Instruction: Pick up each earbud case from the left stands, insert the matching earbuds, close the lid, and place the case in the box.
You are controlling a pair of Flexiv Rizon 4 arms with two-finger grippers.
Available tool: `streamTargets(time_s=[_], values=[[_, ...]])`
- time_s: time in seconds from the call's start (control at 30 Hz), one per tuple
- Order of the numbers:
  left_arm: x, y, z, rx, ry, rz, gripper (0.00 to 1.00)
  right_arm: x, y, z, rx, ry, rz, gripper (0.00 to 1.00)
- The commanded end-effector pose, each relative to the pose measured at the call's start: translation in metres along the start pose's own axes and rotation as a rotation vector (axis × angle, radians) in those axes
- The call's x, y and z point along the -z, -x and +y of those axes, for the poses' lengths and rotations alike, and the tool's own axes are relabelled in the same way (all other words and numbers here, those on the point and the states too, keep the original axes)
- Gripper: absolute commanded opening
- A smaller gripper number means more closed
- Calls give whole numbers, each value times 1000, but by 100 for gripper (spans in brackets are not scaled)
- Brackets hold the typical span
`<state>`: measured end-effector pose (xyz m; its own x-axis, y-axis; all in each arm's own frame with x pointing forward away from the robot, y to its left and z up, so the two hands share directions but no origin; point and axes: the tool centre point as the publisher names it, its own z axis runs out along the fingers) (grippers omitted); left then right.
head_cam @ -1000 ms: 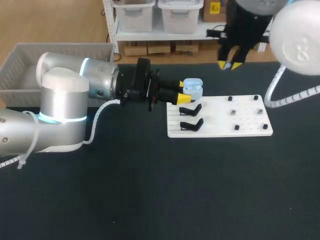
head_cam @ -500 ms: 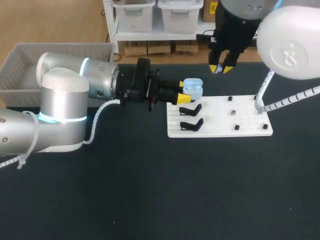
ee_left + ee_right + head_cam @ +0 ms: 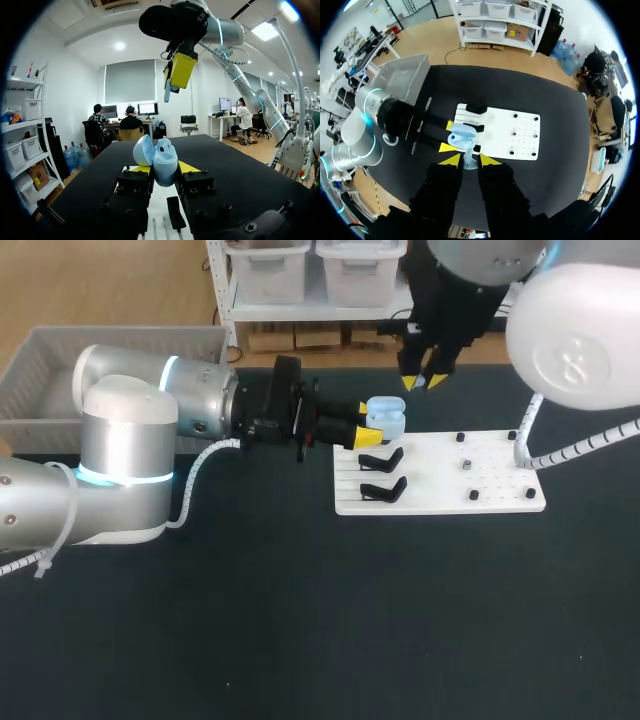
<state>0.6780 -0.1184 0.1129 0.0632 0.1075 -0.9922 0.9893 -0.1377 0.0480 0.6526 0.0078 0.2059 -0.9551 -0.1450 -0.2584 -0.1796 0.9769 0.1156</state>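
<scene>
Black table [image 3: 300, 620] — white board [image 3: 495, 502], blue case [image 3: 386, 418]

Left gripper [image 3: 366, 424] holds an open blue case [image 3: 387, 417] beside a white board [image 3: 440, 480] on the dark surface [image 3: 300, 620]; right gripper [image 3: 422, 381] hovers above.

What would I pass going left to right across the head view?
Grey box → left arm's black wrist → light blue earbud case → right gripper holding an earbud → small dark pieces on the white board.
</scene>
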Motion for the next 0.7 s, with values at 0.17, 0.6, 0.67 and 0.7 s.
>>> streamTargets(time_s=[0.17,0.6,0.67,0.7], values=[[0,0,1,0,-1,1,0,-11,-2,15,108,22,56,0],[0,0,1,0,-1,1,0,-27,-4,32,182,-5,98,0],[0,0,1,0,-1,1,0,-29,-3,32,180,-4,101,0],[0,0,1,0,-1,1,0,-30,-3,33,181,-5,102,0]])
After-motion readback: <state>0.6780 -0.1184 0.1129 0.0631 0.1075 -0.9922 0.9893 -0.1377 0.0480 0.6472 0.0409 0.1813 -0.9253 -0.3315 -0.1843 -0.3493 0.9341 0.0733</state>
